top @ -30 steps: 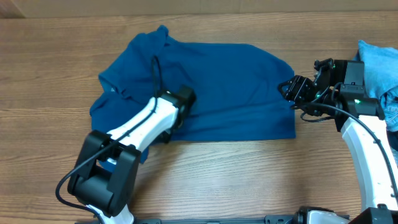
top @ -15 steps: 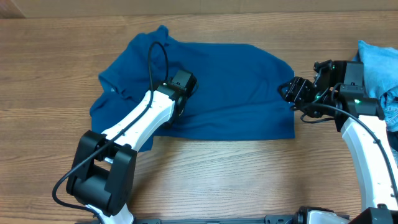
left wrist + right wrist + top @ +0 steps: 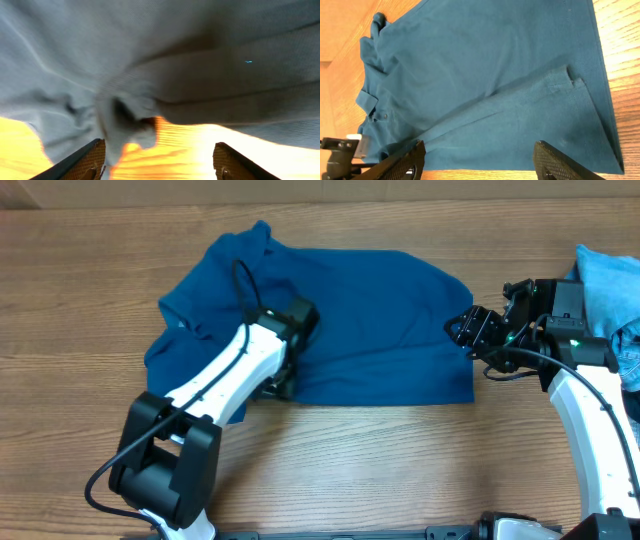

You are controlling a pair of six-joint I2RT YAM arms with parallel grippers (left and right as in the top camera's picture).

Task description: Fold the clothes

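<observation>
Sits slightly farther up the shirt (image 3: 380,330) than a second ago — left gripper (image 3: 157,155), spread and empty; right gripper (image 3: 479,152) likewise. Shirt spread on the table (image 3: 400,460), mid-fold; calls next for pinching an edge.

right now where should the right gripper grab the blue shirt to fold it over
Probably the shirt edge nearest the right gripper, at its near corner. Come in low from the bare table side: that edge lies flat and straight with nothing over it, and the open jaws face it. The collar end is rumpled.
</observation>
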